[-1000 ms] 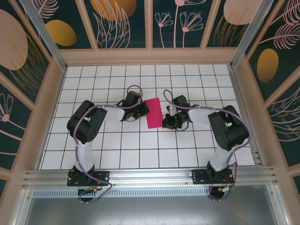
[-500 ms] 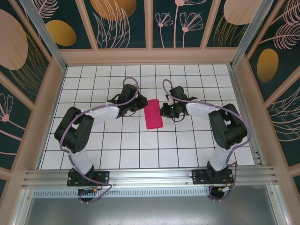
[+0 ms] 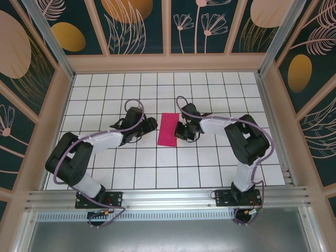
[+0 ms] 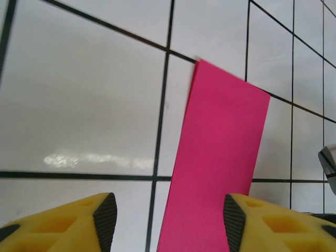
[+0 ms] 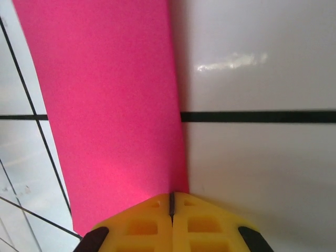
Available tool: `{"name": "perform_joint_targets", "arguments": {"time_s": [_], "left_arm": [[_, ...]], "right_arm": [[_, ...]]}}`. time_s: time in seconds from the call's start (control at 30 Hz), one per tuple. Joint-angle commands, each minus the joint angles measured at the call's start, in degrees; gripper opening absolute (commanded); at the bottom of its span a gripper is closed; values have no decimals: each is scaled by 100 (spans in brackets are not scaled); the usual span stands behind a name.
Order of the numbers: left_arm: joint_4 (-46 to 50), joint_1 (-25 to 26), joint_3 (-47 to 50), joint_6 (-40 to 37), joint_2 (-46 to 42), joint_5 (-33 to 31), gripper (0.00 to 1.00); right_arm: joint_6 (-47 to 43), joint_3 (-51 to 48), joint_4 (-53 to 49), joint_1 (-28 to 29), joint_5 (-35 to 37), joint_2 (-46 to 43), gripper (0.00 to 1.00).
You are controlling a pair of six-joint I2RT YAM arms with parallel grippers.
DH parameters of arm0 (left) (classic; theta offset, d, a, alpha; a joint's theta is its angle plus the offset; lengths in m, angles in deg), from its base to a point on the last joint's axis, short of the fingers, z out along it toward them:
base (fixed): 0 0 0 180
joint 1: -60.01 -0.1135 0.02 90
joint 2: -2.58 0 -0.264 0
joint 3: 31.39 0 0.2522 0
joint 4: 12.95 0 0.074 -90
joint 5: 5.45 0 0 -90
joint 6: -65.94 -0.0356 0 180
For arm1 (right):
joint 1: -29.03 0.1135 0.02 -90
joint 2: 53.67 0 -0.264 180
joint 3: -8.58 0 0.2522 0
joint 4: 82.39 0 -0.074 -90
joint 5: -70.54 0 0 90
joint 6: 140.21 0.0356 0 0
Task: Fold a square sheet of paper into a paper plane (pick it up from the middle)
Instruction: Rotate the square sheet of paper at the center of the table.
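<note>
1. While the square sheet of paper (image 3: 169,130) lies flat on the bench (image 3: 210,163) as a narrow rectangular strip near mid-grid, both my tools sit low beside it.
2. My left tool (image 4: 168,218): fingers spread apart, holding nothing, just beside the strip's left side.
3. My right tool (image 5: 171,202): fingers pressed together, tips meeting the strip's right edge. Whether paper is pinched between them, I cannot tell.
</note>
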Motion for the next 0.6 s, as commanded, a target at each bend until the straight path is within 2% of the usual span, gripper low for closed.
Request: {"name": "perform_joint_targets", "arguments": {"time_s": [0.0,0.13,0.27,0.37,0.57], "left_arm": [[-297,-57,307,133,-388,-236,62],[-441,-68,715,292,-746,-260,67],[-717,-65,967,348,-973,144,66],[-874,-50,1009,425,-1046,523,58],[-1110,249,752,895,-876,847,34]], "right_arm": [[848,-57,62,326,-152,-8,0],[963,278,473,656,-335,61,0],[621,322,524,614,-42,-236,0],[193,64,701,396,1,-617,0],[-557,-170,988,-299,-820,-511,0]]}}
